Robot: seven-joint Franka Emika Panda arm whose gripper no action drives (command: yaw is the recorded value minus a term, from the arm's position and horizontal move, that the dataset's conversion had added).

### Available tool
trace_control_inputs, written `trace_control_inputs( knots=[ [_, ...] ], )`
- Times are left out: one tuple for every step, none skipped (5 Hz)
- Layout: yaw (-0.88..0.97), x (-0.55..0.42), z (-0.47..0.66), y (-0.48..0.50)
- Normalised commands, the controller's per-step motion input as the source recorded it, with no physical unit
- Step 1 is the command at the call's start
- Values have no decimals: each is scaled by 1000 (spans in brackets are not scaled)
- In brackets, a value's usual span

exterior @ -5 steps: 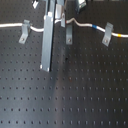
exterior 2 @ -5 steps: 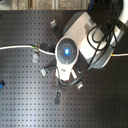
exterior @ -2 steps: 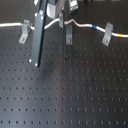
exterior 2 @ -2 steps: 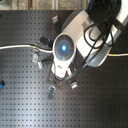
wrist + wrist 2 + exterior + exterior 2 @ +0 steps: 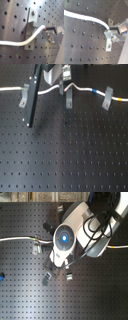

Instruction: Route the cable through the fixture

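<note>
The fingers (image 5: pixel 51 30) are pinching the white cable (image 5: pixel 23 42) right at the middle clip (image 5: pixel 32 29) in the first wrist view — closed on it. In the first exterior view the cable (image 5: pixel 82 87) is running across the far side of the tabletop (image 5: pixel 75 154), humped over the middle clip (image 5: pixel 69 98). I judge the step is seating it in that slot — lowering while turning and shifting sideways, keeping slight tension, releasing only once it is sitting down.
</note>
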Motion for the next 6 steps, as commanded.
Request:
trace_control_inputs(
  knots=[
    [854, -125, 195, -14],
    [851, -120, 193, -65],
    [794, -162, 101, -125],
    [0, -54, 1, -39],
    [851, -129, 45, -87],
    [957, -47, 54, -29]
  ],
)
